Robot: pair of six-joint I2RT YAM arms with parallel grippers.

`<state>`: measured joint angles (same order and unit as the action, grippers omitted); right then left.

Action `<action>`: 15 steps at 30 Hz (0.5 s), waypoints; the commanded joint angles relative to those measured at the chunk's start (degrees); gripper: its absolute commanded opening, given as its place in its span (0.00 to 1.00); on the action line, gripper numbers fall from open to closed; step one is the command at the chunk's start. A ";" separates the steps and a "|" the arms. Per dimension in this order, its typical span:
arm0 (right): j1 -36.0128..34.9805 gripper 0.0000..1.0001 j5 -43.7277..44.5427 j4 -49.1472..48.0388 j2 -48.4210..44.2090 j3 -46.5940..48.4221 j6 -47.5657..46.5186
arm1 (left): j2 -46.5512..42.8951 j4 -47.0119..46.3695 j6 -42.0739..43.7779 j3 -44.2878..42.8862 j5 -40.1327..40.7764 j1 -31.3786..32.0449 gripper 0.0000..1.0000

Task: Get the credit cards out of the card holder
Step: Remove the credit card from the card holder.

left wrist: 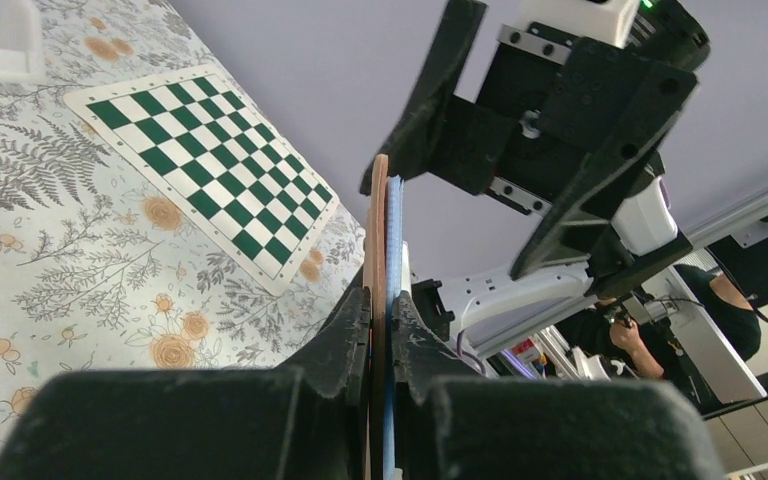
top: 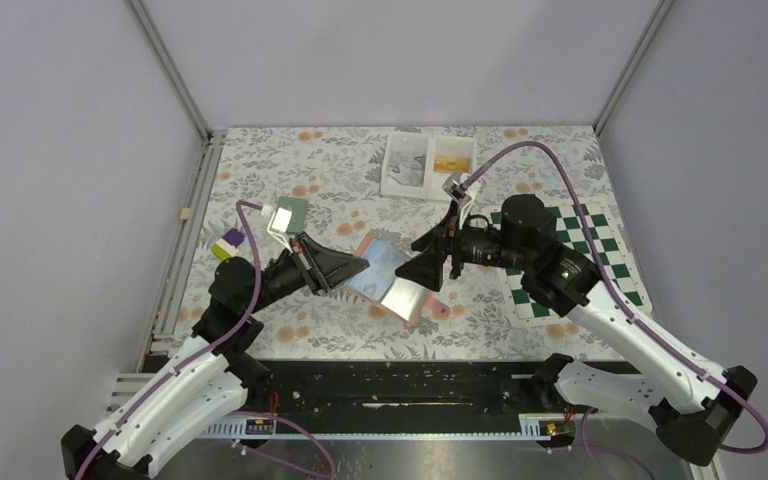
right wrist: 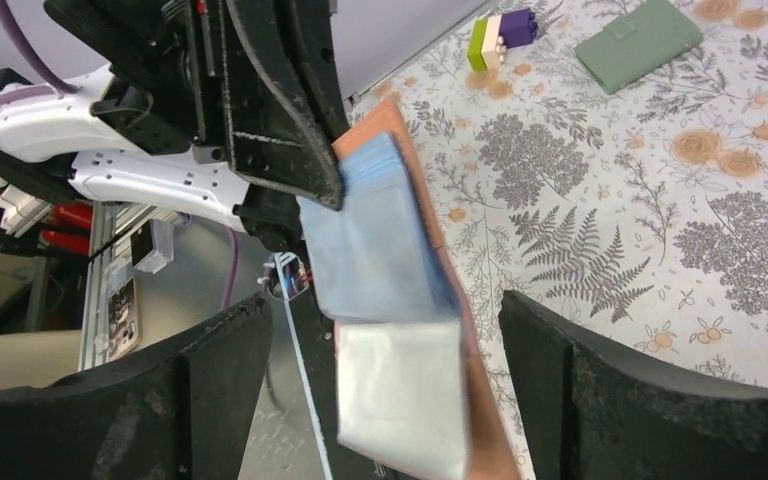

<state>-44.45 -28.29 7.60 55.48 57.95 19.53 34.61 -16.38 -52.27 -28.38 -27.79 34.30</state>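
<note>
The card holder is in the middle of the counter, opened and held up by the left end effector; the two fingers of this end effector are pressed together on one edge of the holder, and the left wrist view shows the tan cover and the light-blue panel edge-on between them; whether the low corner of the holder touches the flowered cloth I cannot tell. The right end effector is spread wide; in its own wrist view its fingers stand on both sides of the holder with a gap on each side. A silvery card sits in the nearer clear pocket; its face is blurred, so nothing on it can be read. A grey-green closed wallet lies flat on the counter behind the left arm, and near it is a small stack of toy bricks in lime, white and purple. At the far side stands a white two-compartment tray with something yellow-orange in its right part; a green-and-white chessboard mat lies under the right arm.
</note>
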 commanded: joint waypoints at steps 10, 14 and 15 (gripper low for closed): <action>5.33 0.35 -29.75 -8.07 11.57 3.94 4.54 | 1.61 -5.71 -0.30 -3.86 -4.58 0.15 0.00; 7.24 0.00 -32.56 -13.90 11.08 1.10 5.16 | 5.15 -1.52 -2.00 -7.64 -9.17 -0.77 0.18; 7.89 0.00 -33.63 -14.96 11.05 0.62 5.32 | 6.13 -1.76 -2.70 -8.44 -11.36 -1.12 0.23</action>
<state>-38.20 -54.70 1.37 67.42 59.61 23.27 37.93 -16.49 -52.75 -31.16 -32.82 34.02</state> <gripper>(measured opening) 0.063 0.151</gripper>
